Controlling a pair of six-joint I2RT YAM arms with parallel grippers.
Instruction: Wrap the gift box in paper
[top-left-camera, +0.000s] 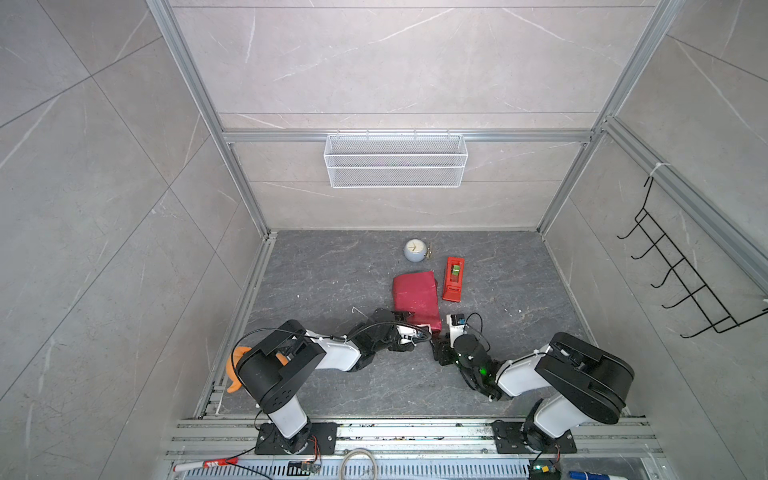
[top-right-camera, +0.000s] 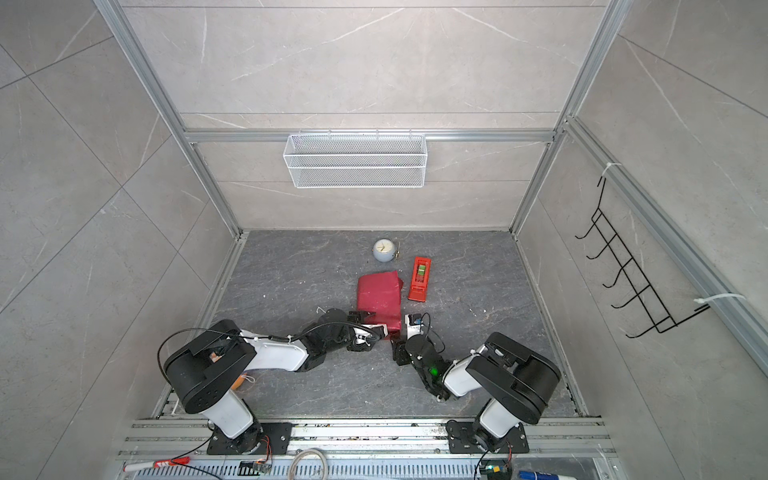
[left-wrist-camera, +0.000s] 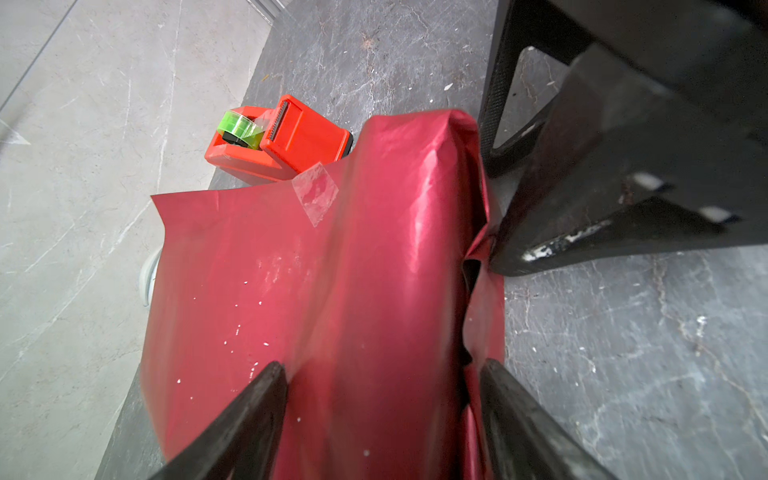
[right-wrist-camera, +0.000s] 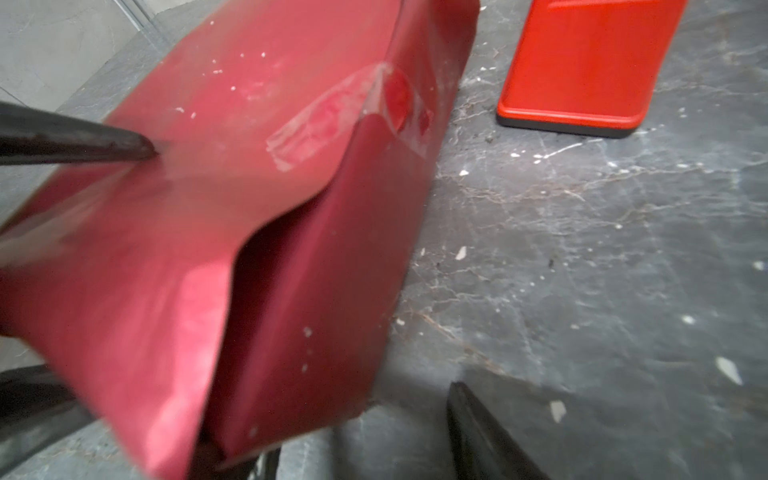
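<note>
- Left gripper (left-wrist-camera: 380, 368): extends from the near left. Its fingers are spread wide and clasp the near end of the paper, with one fingertip (right-wrist-camera: 104, 141) pressing on the top face.
- Right gripper (left-wrist-camera: 494, 216): extends from the near right, jaws wide, nothing held. One fingertip is at the paper's near edge, and the other finger (right-wrist-camera: 482, 424) stands over the bare table (top-left-camera: 332, 291) just beside the bundle's corner.
- Paper (top-left-camera: 415, 295): dark red and folded into a box-shaped bundle near the middle of the table in both top views. Its long side runs near to far, and its near end gapes open. A strip of clear tape (right-wrist-camera: 320, 120) lies across the seam. The gift box is covered from sight.
- Tape dispenser (top-left-camera: 453, 278): red with a green roll, just right of the bundle's far half.
- Clock (top-left-camera: 414, 250): small, round and pale, beyond the paper.
- Wire basket (top-left-camera: 395, 160): white, hung on the far wall.
</note>
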